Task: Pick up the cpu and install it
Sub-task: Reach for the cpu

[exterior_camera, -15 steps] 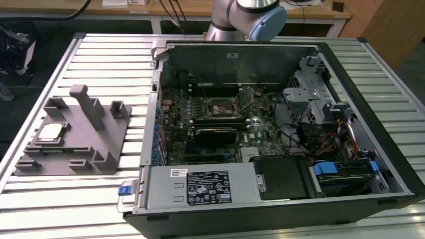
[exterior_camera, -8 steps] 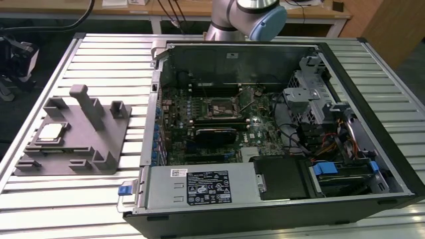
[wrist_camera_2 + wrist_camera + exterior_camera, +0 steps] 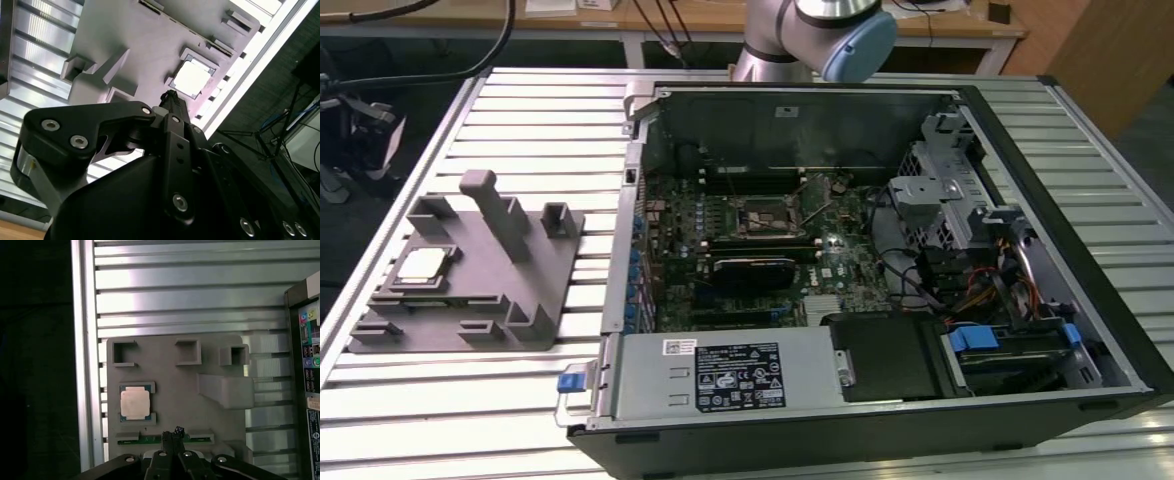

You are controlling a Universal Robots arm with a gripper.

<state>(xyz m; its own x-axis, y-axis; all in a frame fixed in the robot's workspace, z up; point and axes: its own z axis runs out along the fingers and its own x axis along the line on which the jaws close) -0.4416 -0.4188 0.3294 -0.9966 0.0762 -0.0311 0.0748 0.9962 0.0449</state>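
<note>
The small, flat, square silvery cpu lies in a recess of the grey plastic fixture block on the ribbed metal tabletop, at the exterior view's left of the open black computer case. The black gripper hangs above the fixture, apart from the cpu, its jaws clenched on nothing.

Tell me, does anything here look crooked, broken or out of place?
Nothing stands out. The small silvery square cpu lies flat and straight in its recess on the grey plastic fixture block, and the open black computer case rests level on the slatted metal table.
</note>
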